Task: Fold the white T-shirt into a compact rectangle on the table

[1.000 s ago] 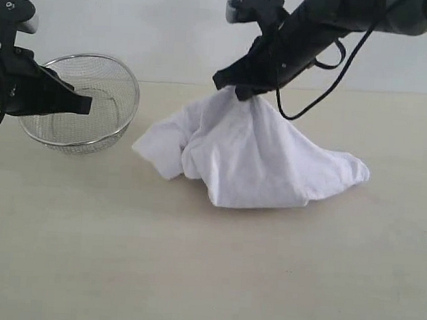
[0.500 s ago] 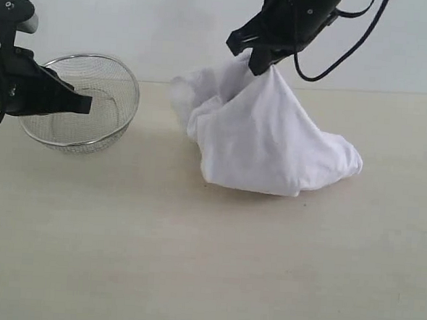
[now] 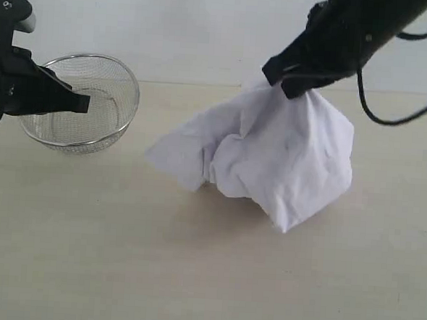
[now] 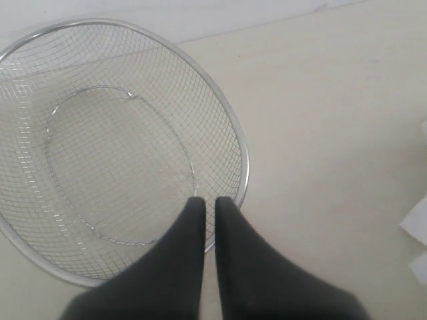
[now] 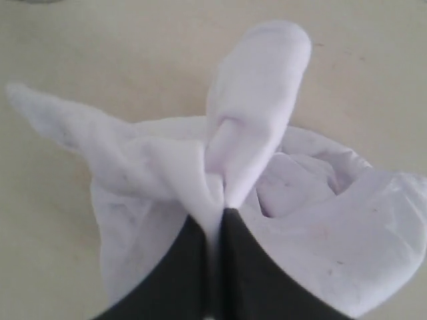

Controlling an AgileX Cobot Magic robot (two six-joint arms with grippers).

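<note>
The white T-shirt [image 3: 272, 153] hangs in a crumpled bunch from my right gripper [image 3: 291, 83], which is shut on a pinch of its cloth above the table [image 3: 192, 275]. Its lower folds rest or nearly rest on the tabletop right of centre. In the right wrist view the black fingers [image 5: 243, 273] clamp a twisted fold of the T-shirt [image 5: 253, 133], with my right gripper [image 5: 213, 220] pointing down at it. My left gripper [image 3: 83, 103] is shut and empty at the far left, hovering over the mesh basket. Its tips [image 4: 209, 201] sit above the basket's rim.
A round wire-mesh metal basket [image 3: 117, 129] stands at the back left, tilted toward the camera, empty [image 4: 120, 167]. A black cable [image 3: 379, 116] loops from the right arm. A pale wall closes the table's far edge.
My right gripper has carried the pinched cloth rightward and toward the front; the shirt has swung with it, its right end lifted off the table and now hanging lower. The left arm stayed still.
</note>
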